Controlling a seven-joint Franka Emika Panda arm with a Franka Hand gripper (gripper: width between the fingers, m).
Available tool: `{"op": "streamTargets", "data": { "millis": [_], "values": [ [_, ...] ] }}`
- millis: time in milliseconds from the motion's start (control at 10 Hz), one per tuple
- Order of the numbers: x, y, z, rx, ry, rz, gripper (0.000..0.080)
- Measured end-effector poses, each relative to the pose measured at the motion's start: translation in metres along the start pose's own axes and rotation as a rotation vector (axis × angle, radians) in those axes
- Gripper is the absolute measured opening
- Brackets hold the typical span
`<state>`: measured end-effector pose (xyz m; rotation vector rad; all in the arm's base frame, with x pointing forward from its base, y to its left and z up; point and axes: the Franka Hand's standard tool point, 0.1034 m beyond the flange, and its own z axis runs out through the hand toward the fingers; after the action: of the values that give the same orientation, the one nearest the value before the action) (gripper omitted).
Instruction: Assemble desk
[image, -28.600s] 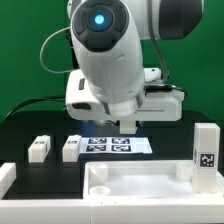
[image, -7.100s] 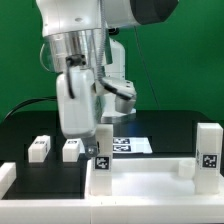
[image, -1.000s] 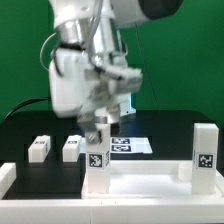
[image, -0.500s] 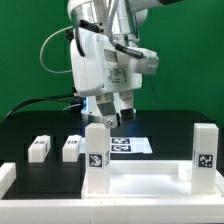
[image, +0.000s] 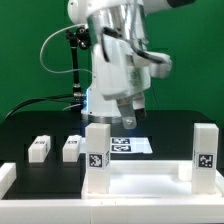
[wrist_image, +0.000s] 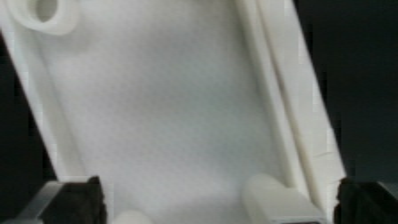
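Standing on the one panel (image: 145, 185), near right: two upright legs (image: 97, 157); lying left on the counter (image: 18, 130): two loose legs (image: 38, 148); tool (image: 122, 120) hangs open, empty, above; panel's near edge in view.

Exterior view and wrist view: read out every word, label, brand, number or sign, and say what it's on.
No word, brand or number is readable in either view.
Upright leg at the exterior view's left: black-and-white square tag, pattern only.
Upright leg at the exterior view's right: the same kind of tag.
Marker board: several such tags.
Loose leg and second loose leg: any marks too small to read.
Desk panel: plain white.
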<state>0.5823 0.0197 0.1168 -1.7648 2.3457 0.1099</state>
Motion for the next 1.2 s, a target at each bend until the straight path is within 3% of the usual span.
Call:
{"op": "streamTargets", "data": {
  "millis": [100,500,600,700,800,900,1000,1100,1200],
  "values": [
    [-0.003,0.005,0.002,-0.027,-0.005,-0.004,0.0649],
    [-0.002,0.005,0.003,-0.028,-0.003,-0.005,0.0649],
    [-0.001,0.008,0.007,-0.008,0.007,-0.047,0.0649],
    [0.005,0.031,0.021,-0.002,0.034,-0.095,0.0649],
    [0.01,0.058,0.034,-0.027,0.052,-0.12,0.0649],
    [0.016,0.074,0.048,-0.037,0.069,-0.138,0.0649],
    [0.022,0.086,0.067,-0.058,0.085,-0.134,0.0649],
    [0.024,0.089,0.08,-0.068,0.097,-0.135,0.0649],
    [0.022,0.091,0.091,-0.094,0.101,-0.133,0.0649]
  ]
}}
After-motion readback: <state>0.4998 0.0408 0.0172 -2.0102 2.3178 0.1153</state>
